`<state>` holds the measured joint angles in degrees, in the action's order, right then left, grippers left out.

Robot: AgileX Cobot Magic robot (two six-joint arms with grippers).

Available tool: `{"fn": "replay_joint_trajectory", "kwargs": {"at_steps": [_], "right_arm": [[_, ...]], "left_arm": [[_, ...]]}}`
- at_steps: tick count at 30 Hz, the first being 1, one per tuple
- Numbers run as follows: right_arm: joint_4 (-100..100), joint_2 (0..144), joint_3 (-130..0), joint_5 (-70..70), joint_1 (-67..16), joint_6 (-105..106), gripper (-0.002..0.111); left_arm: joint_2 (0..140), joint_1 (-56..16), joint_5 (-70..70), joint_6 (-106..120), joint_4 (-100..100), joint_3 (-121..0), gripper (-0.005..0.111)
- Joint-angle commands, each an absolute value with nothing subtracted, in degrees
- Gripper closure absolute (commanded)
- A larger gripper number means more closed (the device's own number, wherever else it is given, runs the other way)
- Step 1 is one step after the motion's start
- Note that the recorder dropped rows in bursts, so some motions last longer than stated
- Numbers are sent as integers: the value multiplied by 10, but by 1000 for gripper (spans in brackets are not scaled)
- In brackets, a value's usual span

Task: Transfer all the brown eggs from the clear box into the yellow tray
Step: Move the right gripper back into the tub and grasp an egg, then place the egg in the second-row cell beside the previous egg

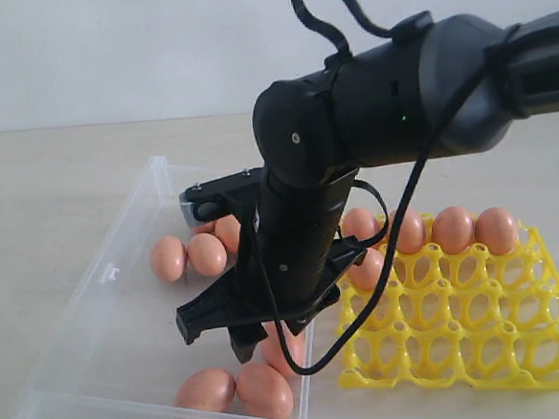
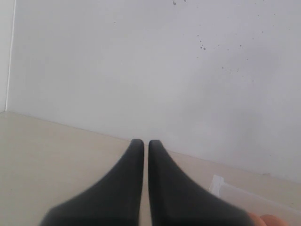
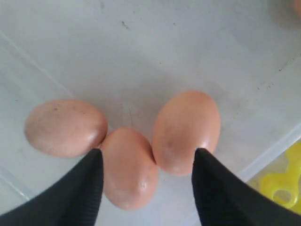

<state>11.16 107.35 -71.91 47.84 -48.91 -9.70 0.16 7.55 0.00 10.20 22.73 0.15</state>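
Brown eggs (image 1: 207, 254): pinkish-tan, oval, divided between two holders. In the clear box (image 1: 104, 308), on the left of the exterior view, two lie side by side toward the far wall, with a third partly hidden behind the arm. Three more touch one another in a cluster at the near corner next to the tray. In the yellow tray (image 1: 461, 336), just beside the box on the right, four sit in the far row of cups and one in the next row. Right gripper (image 3: 146, 160): reaches across the middle and points down over the near-corner cluster. Its fingers (image 3: 89, 188) are spread wide and clasp nothing; whether the tips touch an egg cannot be told. Left gripper (image 2: 143, 143): fingers pressed together, nothing between them, above the pale table (image 2: 47, 155).
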Motion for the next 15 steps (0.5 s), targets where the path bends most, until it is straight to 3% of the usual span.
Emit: {"fn": "replay_joint_trajectory", "kwargs": {"at_steps": [1,10,15], "right_arm": [[110,1094,-723,467,-485,-108,62],[40,1110,-728,447,-485,-145,62],[35,1127,-752,449,-485,-141,49]], "left_arm": [[0,73,0,106,229,0,103],[0,73,0,106,229,0,103],[0,73,0,106,229,0,103]]}}
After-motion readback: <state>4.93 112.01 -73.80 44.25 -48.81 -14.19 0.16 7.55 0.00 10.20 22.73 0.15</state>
